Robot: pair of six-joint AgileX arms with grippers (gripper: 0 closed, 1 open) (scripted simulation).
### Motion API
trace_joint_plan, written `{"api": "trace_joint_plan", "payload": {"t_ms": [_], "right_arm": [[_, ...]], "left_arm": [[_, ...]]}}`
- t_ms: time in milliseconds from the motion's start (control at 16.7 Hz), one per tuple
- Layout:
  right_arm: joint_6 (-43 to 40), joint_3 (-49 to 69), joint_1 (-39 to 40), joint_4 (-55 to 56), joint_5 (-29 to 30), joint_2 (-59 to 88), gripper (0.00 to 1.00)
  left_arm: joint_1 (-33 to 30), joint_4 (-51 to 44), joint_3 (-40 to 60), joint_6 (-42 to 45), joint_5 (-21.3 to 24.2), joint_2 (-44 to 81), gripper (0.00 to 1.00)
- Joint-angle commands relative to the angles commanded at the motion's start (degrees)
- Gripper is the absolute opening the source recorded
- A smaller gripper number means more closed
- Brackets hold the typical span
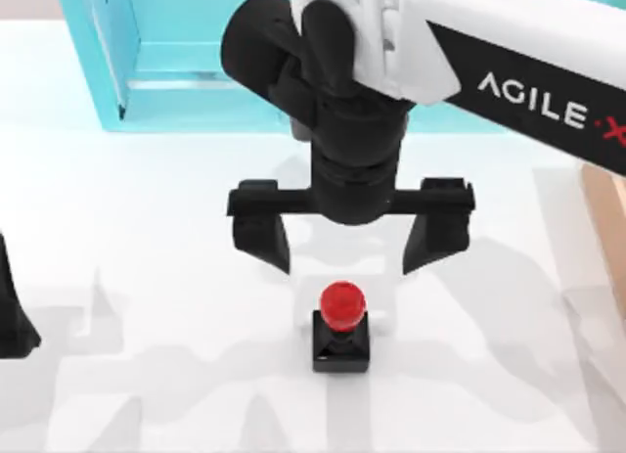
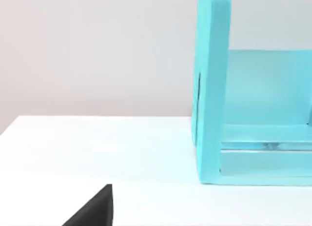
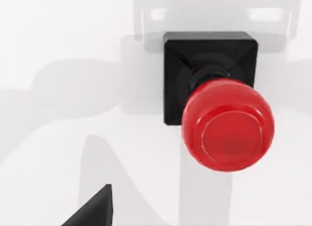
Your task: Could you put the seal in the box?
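**White counter, seal under spread jaws**

White counter (image 1: 147, 228) from above: the seal (image 1: 341, 331) stands at 6 o'clock of the right gripper (image 1: 347, 248), jaws open. Cyan shelf (image 1: 147, 71) at 12 o'clock. Left gripper (image 1: 15, 316) parked at 9 o'clock, jaw state unclear.

Left wrist: shelf (image 2: 214, 89).

Right wrist: seal (image 3: 214, 99) upright on the counter.

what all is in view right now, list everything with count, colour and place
seal: one, red ball knob on a black square base, upright on the table near the middle, just in front of the right gripper
shelf unit: one, cyan, at the far side of the table, across most of its width
box: one, tan, a sliver at the table's right edge, partly behind the right arm
table: one, white, under everything
right gripper: one, black, open, hanging above the table just behind the seal, not touching it
left gripper: one, black, parked at the table's left edge
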Motion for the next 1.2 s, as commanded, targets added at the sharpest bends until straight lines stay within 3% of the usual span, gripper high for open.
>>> {"api": "trace_joint_plan", "payload": {"t_ms": [540,840,1200], "right_arm": [[0.2,-17.3,0.4,19.6,0.0,2.2,1.0],[0.3,-18.9,0.4,21.2,0.0,2.4,1.0],[0.3,-18.9,0.4,21.2,0.0,2.4,0.55]], "left_arm": [[0.0,0.0,0.0,0.0,0.0,0.0,1.0],[0.0,0.0,0.0,0.0,0.0,0.0,1.0],[0.0,0.0,0.0,0.0,0.0,0.0,1.0]]}}
